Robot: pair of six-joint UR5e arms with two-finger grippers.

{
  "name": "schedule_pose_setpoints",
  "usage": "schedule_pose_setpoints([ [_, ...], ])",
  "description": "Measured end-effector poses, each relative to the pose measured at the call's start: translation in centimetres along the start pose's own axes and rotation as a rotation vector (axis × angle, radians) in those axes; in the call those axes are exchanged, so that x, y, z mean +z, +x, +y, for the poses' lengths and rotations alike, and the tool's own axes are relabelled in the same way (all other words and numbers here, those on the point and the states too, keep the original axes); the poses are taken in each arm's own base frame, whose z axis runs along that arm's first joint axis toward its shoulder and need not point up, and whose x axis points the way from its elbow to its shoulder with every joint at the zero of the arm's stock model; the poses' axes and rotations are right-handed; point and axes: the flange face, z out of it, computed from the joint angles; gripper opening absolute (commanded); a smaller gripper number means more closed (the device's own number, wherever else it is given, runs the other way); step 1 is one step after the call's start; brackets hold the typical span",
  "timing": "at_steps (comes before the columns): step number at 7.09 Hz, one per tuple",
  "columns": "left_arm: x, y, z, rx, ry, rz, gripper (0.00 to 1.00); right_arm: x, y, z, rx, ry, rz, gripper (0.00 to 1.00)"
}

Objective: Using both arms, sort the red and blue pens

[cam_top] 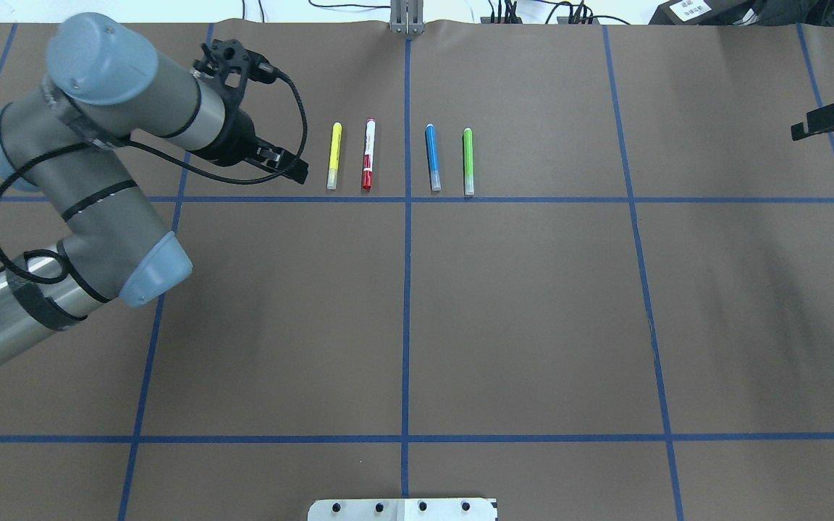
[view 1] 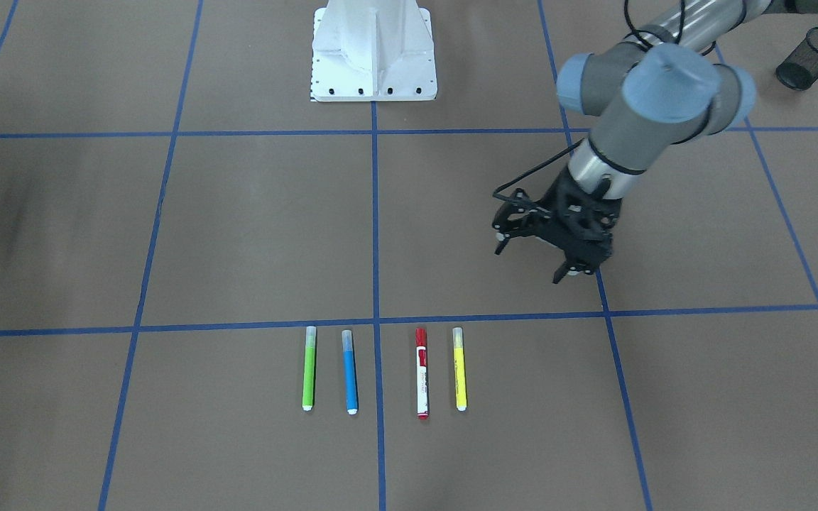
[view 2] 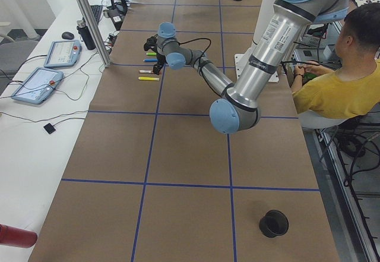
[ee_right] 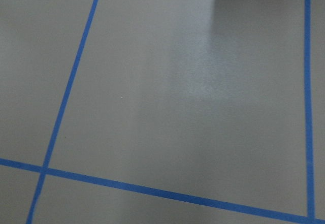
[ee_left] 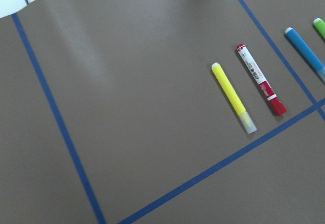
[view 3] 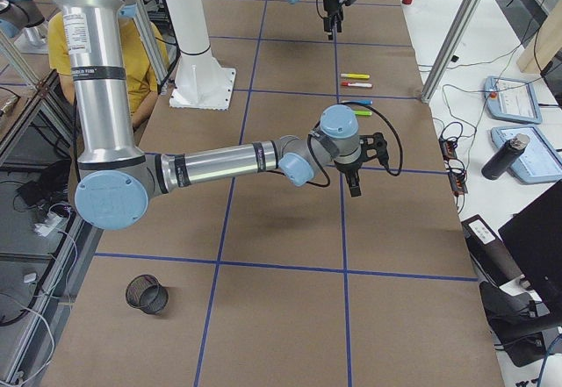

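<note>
Nearby, the open left gripper hangs empty, clear of the red marker.

The left arm is built of matte grey and polished silver tubes, closed at the joints by rounded pale-blue caps. Black bands are wrapped around the tubes, and a black cable is looped along them to the black left gripper. The right arm is finished alike, with a black right gripper. Dark lettering, too small to be read, is printed on the silver tubes. The white pedestal, upper middle of the front-facing view, is edged with dark bolts.
</note>
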Motion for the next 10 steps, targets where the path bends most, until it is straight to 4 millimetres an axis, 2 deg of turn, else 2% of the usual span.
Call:
schedule_pose_setpoints([
  [1,1.1,1.5,-0.5,-0.099,-0.001,0.001,1.00,1.1,-1.7,-0.2,0.020,-0.006,0.000,0.99],
  [3,4.0,2.1,-2.6,-0.255,-0.002,-0.047,1.00,2.2,-3.4,-0.2,0.037,-0.006,0.006,0.99],
  [5,8.5,3.8,-6.6,-0.308,-0.030,-0.103,1.00,2.4,-3.7,-0.2,0.036,-0.007,0.007,0.99],
  [6,10.3,4.9,-8.1,-0.315,-0.049,-0.121,0.96,2.4,-3.8,-0.2,0.036,-0.007,0.007,0.99],
  [8,13.0,7.2,-9.8,-0.313,-0.083,-0.146,0.91,2.5,-3.8,-0.1,0.035,-0.007,0.008,0.99],
  [9,14.0,7.7,-9.7,-0.299,-0.091,-0.158,0.86,2.5,-3.8,-0.1,0.036,-0.008,0.008,0.99],
  [10,15.1,8.0,-9.1,-0.271,-0.090,-0.180,0.68,2.6,-3.8,-0.1,0.035,-0.008,0.009,0.99],
])
